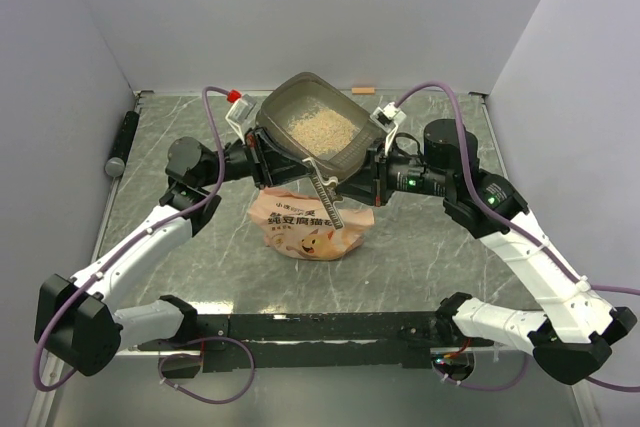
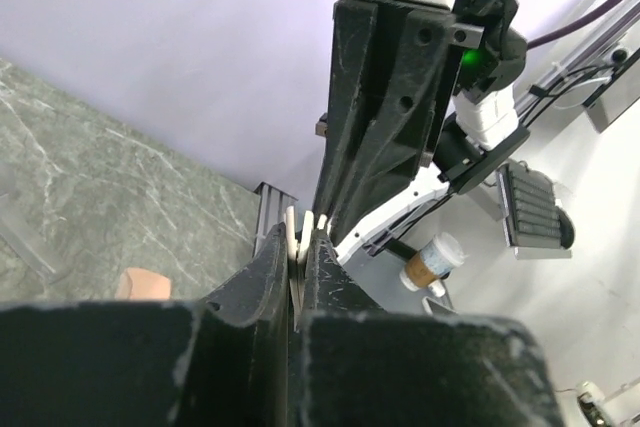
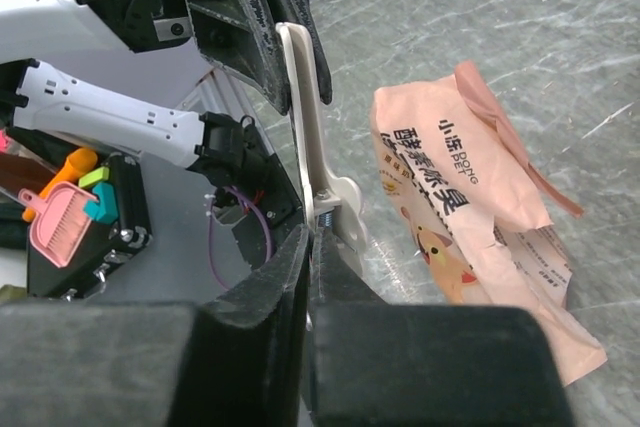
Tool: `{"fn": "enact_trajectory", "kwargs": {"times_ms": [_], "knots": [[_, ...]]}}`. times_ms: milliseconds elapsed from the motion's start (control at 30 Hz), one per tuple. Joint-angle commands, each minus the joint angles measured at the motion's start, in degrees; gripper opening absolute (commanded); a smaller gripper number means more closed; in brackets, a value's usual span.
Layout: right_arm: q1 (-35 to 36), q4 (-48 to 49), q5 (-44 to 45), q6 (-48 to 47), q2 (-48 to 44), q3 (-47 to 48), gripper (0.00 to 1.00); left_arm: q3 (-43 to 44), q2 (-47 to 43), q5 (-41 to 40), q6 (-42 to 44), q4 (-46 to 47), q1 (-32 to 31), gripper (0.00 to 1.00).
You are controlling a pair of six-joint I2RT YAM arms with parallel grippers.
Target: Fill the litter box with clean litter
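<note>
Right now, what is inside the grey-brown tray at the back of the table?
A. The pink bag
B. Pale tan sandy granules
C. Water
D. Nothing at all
B: the top view shows the litter box holding a patch of pale tan litter on its floor.

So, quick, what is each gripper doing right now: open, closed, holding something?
Left gripper: closed on one end of the long cream-white plastic clip.
Right gripper: closed on the same clip's small side tab.
</note>
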Motion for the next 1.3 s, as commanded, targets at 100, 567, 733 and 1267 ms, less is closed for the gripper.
{"fn": "enact_trajectory", "kwargs": {"times_ms": [100, 567, 733, 1267], "knots": [[0.4, -0.2, 2.1, -4.7, -1.8, 0.2, 0.56, 2.0, -0.2, 3.0, 4.5, -3.2, 0.1, 0.01], [0.5, 1.9, -3.0, -7.9, -3.4, -2.9, 0.68, 0.7, -3.0, 7.2, 3.1, 1.8, 0.1, 0.01], [0.5, 4.4, -6.5, -7.1, -3.5, -5.2, 0.68, 0.0, -2.7, 8.1, 0.6, 5.3, 0.0, 0.01], [2.1, 9.4, -9.3, -5.4, -3.7, -7.1, 0.66, 0.1, -2.4, 8.6, -0.6, 7.3, -0.1, 0.01]]}}
